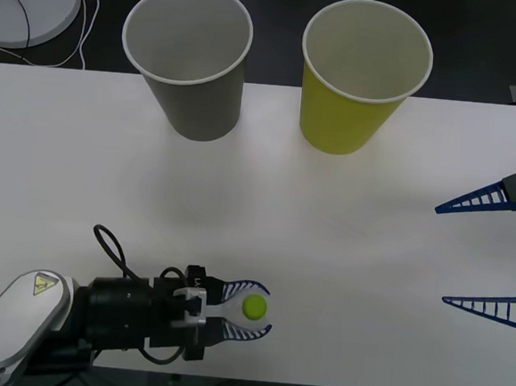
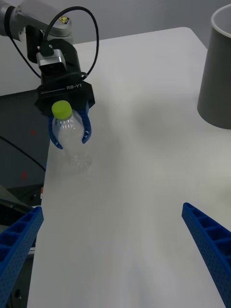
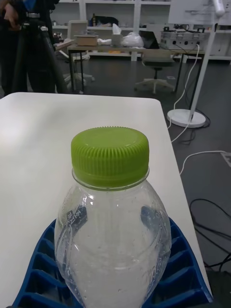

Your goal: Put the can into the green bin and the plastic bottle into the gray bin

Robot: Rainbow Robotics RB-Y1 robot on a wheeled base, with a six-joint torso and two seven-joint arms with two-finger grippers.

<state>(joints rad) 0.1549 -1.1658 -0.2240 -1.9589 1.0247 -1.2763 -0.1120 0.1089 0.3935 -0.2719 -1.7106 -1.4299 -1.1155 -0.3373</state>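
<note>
The plastic bottle (image 1: 253, 308) (image 2: 71, 139) (image 3: 111, 226), clear with a lime-green cap, stands upright near the table's front edge, at the centre. My left gripper (image 1: 268, 311) (image 2: 72, 143) (image 3: 113, 274) is shut on the bottle, its blue fingers curved around the body. The gray bin (image 1: 195, 90) (image 2: 216, 82) stands at the back left and the green bin (image 1: 350, 102) beside it at the back centre-right, both upright. My right gripper (image 1: 485, 256) (image 2: 115, 250) hovers open over the table's right side, holding nothing. The can is out of view.
The white table (image 1: 328, 216) stretches bare between the bottle and the two bins. A round white lamp base (image 1: 27, 0) with a cable sits on the floor beyond the table's back left corner.
</note>
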